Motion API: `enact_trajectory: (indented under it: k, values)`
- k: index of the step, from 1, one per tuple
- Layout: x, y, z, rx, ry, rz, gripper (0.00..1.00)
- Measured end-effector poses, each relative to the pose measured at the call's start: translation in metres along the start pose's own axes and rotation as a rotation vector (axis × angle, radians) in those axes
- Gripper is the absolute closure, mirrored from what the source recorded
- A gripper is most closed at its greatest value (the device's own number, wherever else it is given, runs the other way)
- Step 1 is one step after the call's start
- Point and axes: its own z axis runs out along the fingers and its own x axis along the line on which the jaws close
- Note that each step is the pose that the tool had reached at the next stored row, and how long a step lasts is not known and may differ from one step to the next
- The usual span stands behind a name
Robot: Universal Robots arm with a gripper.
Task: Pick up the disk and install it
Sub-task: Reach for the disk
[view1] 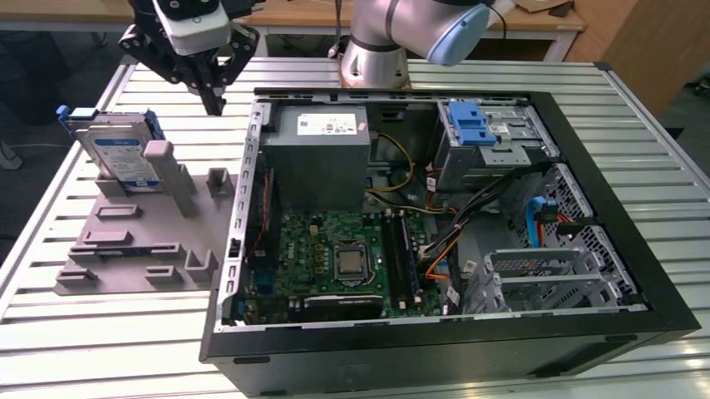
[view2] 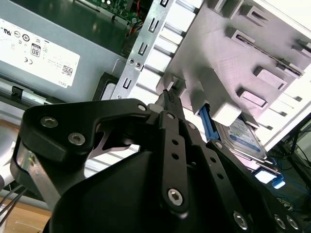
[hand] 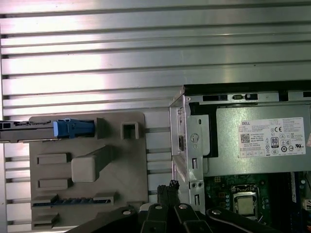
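The disk (view1: 116,154), a silver drive with a white-and-blue label in a blue carrier, stands on edge in a grey holder (view1: 145,241) at the exterior view's left. My gripper (view1: 213,104) hangs above the table between the disk and the open computer case (view1: 577,274), its black fingers pressed together and holding nothing. In the first wrist view the disk's blue tab (hand: 73,128) sits at the holder's (hand: 87,170) far edge, well away from the gripper (hand: 171,185). In the second wrist view the shut gripper (view2: 169,97) points at the holder's edge (view2: 233,48), beside the disk (view2: 243,136).
The case lies open on a slatted metal table (view1: 100,332). Inside are a grey power supply (view1: 322,154), a motherboard (view1: 332,258), cables and a metal drive cage with a blue latch (view1: 477,125). The arm's base (view1: 372,58) stands behind the case.
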Motion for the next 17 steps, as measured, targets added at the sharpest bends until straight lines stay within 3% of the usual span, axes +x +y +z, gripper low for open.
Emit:
enact_trajectory:
  k: [12,17]
  values:
    - [0.0153,-0.0003,-0.0001,0.0000,-0.0001,0.000,0.89]
    - [0.0165,-0.0004,-0.0002,0.0000,0.0000,0.000,0.89]
